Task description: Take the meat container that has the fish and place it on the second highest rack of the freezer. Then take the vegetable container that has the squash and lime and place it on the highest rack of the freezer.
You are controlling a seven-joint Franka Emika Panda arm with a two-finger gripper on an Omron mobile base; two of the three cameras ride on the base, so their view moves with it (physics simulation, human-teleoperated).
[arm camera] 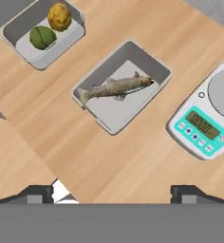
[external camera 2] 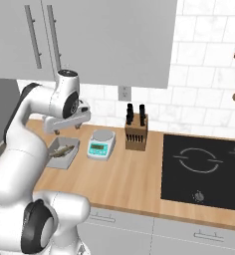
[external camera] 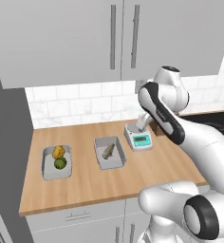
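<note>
A: What did the left base view show?

B: Two trays sat on the counter (external camera: 85, 185). The squash tray (external camera: 56, 162) held the squash (external camera: 58, 151) and lime (external camera: 60, 163) near the counter's left end. The fish tray (external camera: 109, 152) sat at mid-counter, between the squash tray and the scale (external camera: 138, 136), apart from both. The arm reached over the scale; its wrist hid the hand.

A: And the right base view?

B: The gripper (external camera 2: 64, 126) hung above the counter, behind the fish tray (external camera 2: 62, 152), with clear air beneath it. The fish (external camera 2: 62, 150) lay along the tray. The scale (external camera 2: 101, 144) stood just beside the tray, and a knife block (external camera 2: 136, 131) beyond it. The jaw state could not be read there.

A: The hand view?

B: The fish tray (arm camera: 122, 85) lay ahead of the camera, turned diagonally. The fingertips (arm camera: 38, 193) stood at opposite edges of the frame, so the jaws were wide and held nothing. The squash tray (arm camera: 43, 33) lay upper left, the scale (arm camera: 206, 119) right.

A: What could have gone wrong from there?

B: Judged from these views, three faults:
1. Misaligned descent. The tray sat skewed to the fingers; a straight drop could land a finger on the rim and tip the tray.
2. Collision. The scale sat close enough for a finger to strike it.
3. Wrong tray. The two looked alike; only contents distinguished them.
</note>
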